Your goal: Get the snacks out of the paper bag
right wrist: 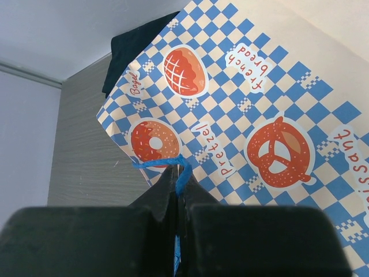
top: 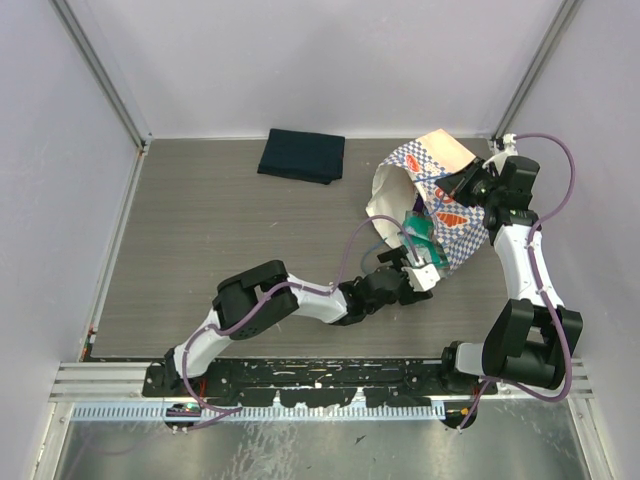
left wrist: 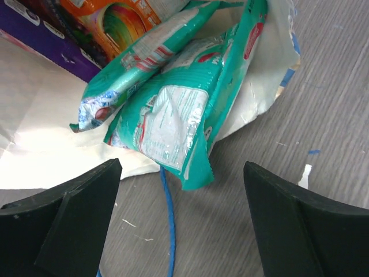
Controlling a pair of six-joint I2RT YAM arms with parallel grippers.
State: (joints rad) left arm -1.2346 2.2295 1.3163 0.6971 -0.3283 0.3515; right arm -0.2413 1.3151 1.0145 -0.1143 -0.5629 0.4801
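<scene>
The paper bag (top: 432, 170) lies on its side at the back right, its cream-white mouth facing left and front; its checkered side fills the right wrist view (right wrist: 259, 115). Teal snack pouches (top: 420, 232) stick out of the mouth. In the left wrist view two teal pouches (left wrist: 184, 109) lie half out on the table, with orange (left wrist: 115, 14) and purple (left wrist: 40, 40) ones deeper inside. My left gripper (top: 425, 270) is open just in front of the pouches, empty. My right gripper (top: 462, 182) is shut on the bag's blue cord handle (right wrist: 181, 173).
A dark navy folded cloth (top: 302, 156) lies at the back centre. The other blue cord handle (left wrist: 167, 225) trails on the grey table (top: 230, 260) between my left fingers. Walls and metal posts close in the table's sides and back.
</scene>
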